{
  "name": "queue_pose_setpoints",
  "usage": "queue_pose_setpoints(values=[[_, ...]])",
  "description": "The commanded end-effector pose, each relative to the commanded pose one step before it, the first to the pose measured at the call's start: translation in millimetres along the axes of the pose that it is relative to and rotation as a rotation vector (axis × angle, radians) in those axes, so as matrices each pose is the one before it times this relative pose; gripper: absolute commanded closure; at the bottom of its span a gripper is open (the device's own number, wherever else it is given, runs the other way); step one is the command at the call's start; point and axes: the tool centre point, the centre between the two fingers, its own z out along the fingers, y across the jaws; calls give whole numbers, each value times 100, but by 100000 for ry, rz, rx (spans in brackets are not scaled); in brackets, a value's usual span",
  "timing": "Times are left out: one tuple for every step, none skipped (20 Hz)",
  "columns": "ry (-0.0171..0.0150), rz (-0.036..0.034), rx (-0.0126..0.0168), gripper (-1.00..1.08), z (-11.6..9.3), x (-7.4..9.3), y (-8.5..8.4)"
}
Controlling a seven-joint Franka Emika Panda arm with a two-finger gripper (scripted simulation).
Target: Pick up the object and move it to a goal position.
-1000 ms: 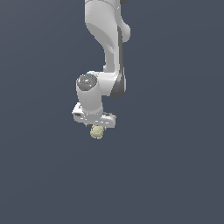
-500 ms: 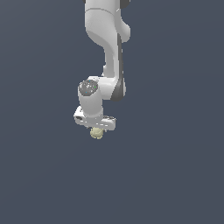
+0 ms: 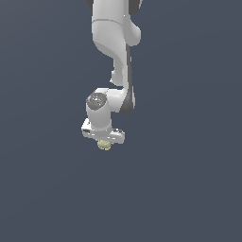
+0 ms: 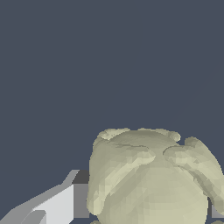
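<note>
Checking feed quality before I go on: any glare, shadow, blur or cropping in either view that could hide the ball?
Exterior view: flat, even light, no glare or cast shadows; the ball is tiny and coarse below the gripper. Wrist view: sharp, softly shaded, faceted ball fills the lower right of the frame and runs off its edge; one finger shows beside it.

Pale yellow-beige ball, white arm

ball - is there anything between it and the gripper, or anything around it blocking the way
Nothing visible does. The pale yellow ball sits right at the gripper, under the white hand, and the wrist view shows a finger against its side. Around them is only plain dark background; no goal marker shows, so that path cannot be judged.
</note>
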Motion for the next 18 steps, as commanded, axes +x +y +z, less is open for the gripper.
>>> queue_pose_setpoints(values=[[14,-12,3,108,72,15,-9],[0,0,0,108,0,0,0],[0,0,0,108,0,0,0],[0,0,0,108,0,0,0],[0,0,0,108,0,0,0],[0,0,0,108,0,0,0],[0,0,0,108,0,0,0],[0,0,0,108,0,0,0],[-27,69,63,108,-62,-20,20],[0,0,0,108,-12,-16,-39],[0,0,0,108,-37,-47,-117],[0,0,0,108,-62,-77,-195],[0,0,0,108,-87,-107,-272],[0,0,0,108,-111,-137,-349],[0,0,0,108,-135,-165,-424],[0,0,0,108,-159,-193,-498],[0,0,0,108,-182,-219,-571],[0,0,0,108,-205,-245,-643]])
